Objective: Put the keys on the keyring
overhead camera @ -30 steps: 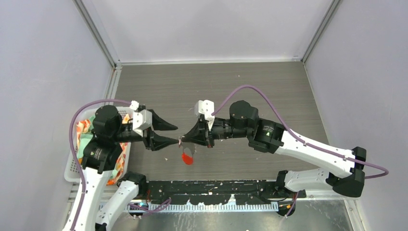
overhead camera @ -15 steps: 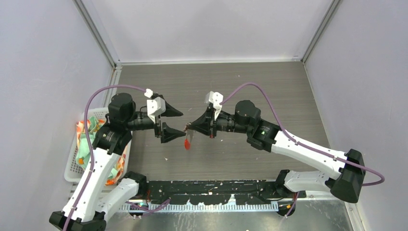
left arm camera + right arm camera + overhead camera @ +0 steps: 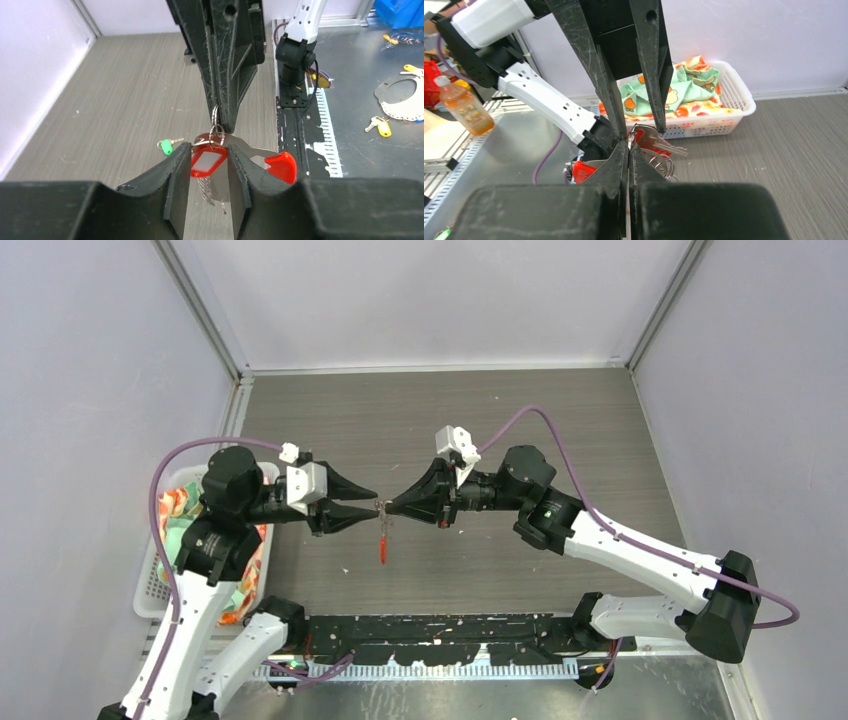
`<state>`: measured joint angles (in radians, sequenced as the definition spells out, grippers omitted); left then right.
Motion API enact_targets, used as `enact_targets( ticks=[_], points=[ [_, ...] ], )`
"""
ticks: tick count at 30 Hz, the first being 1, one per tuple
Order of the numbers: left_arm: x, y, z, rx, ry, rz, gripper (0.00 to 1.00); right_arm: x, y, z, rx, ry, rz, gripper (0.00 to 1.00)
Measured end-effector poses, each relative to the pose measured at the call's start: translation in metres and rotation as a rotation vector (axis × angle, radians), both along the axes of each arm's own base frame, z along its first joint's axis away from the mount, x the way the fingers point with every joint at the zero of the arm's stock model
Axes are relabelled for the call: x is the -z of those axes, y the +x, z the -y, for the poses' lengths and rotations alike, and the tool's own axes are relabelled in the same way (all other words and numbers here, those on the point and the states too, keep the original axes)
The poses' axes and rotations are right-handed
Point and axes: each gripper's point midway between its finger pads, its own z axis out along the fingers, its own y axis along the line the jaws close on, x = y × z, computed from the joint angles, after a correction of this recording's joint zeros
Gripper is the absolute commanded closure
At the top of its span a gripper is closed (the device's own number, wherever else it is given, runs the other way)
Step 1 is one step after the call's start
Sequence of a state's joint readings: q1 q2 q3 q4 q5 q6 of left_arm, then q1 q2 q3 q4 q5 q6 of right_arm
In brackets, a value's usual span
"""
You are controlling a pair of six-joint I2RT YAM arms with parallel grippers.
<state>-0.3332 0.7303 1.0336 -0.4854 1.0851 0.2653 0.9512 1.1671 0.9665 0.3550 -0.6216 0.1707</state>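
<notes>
My right gripper (image 3: 390, 508) is shut on the thin silver keyring (image 3: 215, 114) and holds it above the table; in its own view (image 3: 629, 145) the jaws pinch the ring. From the ring hang the red curved strip (image 3: 281, 165) (image 3: 383, 545), a short chain and the key with the red-and-white tag (image 3: 206, 163). My left gripper (image 3: 374, 505) (image 3: 208, 150) is open, one finger on each side of that tag; I cannot tell if they touch it. The green-headed key (image 3: 166, 146) lies alone on the table below.
A white basket (image 3: 155, 585) (image 3: 744, 100) with patterned cloth stands at the table's left edge. The black rail (image 3: 450, 630) runs along the near edge. Beyond the table, a bench holds loose keys (image 3: 377, 125) and an orange bottle (image 3: 466, 107).
My left gripper has moved in to the hanging bunch and narrowed its jaws around the red-and-white tag. My right gripper has kept hold of the keyring, and the red strip hangs straight down.
</notes>
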Motion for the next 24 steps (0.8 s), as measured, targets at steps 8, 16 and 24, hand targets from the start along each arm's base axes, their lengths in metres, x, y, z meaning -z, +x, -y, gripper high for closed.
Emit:
enact_targets(
  ticks=[8,16,24],
  points=[
    [-0.025,-0.019,-0.001,0.052,-0.036,0.043,0.8,-0.01,-0.011,0.001,-0.063,0.035,-0.007,0.99],
    [-0.026,-0.026,0.0,0.084,-0.042,0.025,0.83,-0.008,-0.014,0.0,-0.086,0.029,-0.012,0.99],
    [-0.024,-0.023,0.001,0.083,-0.038,0.004,0.86,-0.006,-0.017,-0.001,-0.112,0.017,-0.018,0.99]
  ],
)
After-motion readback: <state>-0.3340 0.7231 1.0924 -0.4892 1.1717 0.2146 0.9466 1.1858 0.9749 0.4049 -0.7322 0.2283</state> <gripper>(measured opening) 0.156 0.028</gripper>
